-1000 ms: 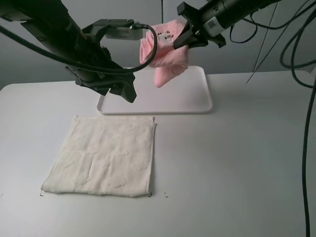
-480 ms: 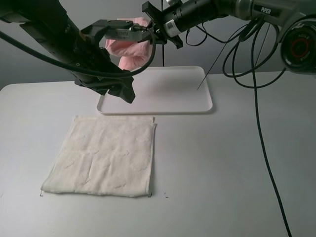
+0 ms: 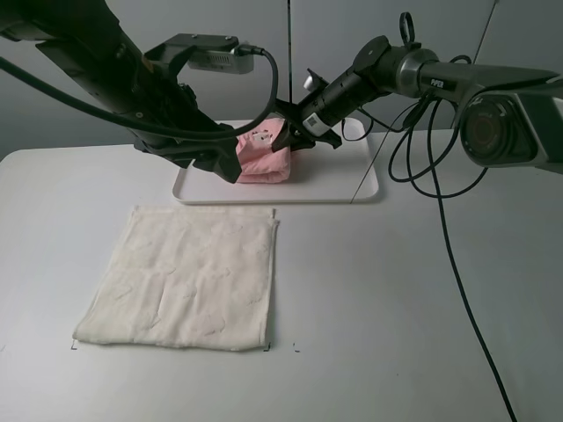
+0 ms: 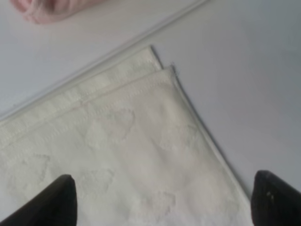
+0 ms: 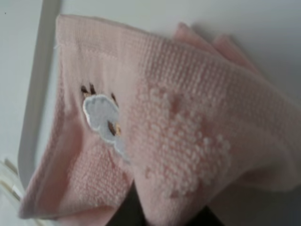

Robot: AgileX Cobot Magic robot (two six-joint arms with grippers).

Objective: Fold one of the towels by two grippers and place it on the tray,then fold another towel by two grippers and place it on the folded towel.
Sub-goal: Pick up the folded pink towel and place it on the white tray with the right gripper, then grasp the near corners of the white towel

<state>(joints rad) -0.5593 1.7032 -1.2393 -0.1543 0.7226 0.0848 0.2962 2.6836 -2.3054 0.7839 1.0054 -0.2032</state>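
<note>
The pale pink towel [image 3: 264, 156] lies folded on the left part of the white tray [image 3: 352, 186], its small white label facing up. My right gripper [image 3: 295, 134] reaches in from the right and is shut on the towel's right side. In the right wrist view the pink towel [image 5: 178, 132] fills the picture and covers the fingers. The cream-white towel [image 3: 185, 277] lies flat on the table in front of the tray. My left gripper [image 3: 224, 163] hangs open above the tray's front left corner, its fingers [image 4: 275, 197] spread wide over a corner of the cream towel [image 4: 122, 150].
The left arm's bulky black body crosses the back left of the scene, close to the pink towel. Black cables hang from the right arm over the table's right side. A grey wall stands behind the tray.
The right gripper has swung left and come down, bringing the pink towel out of the air onto the tray's left part. The left arm and the cream towel have not moved.
</note>
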